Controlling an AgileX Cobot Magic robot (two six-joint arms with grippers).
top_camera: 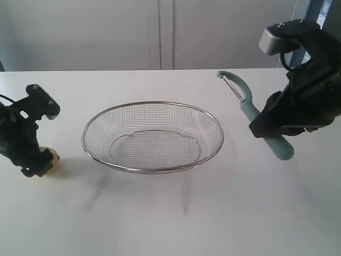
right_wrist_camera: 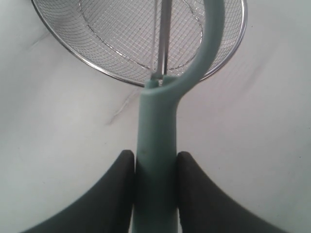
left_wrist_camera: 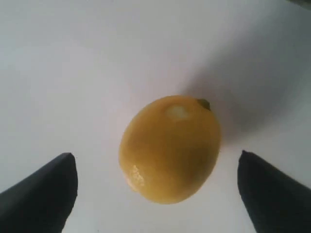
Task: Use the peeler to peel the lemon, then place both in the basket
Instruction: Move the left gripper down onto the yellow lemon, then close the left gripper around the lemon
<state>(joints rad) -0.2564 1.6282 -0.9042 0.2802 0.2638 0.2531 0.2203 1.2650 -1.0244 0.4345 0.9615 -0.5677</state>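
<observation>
The wire mesh basket (top_camera: 152, 170) sat in the middle of the white bench (top_camera: 160, 224), with nothing in it. To its left, the lemon (left_wrist_camera: 170, 150) rested on the bench, clear of the basket's rim and unpeeled on the side that showed. The left claw (left_wrist_camera: 155, 160) stood wide open around the lemon, one dark finger (left_wrist_camera: 48, 189) on either side, and neither finger touched the fruit. To the right of the basket, the right claw (right_wrist_camera: 155, 158) was clamped on the pale teal handle of the peeler (top_camera: 250, 109). The peeler was tilted, its curved blade head pointing to the far left, past the basket's right end. The butt of the handle stuck out toward the near right.
</observation>
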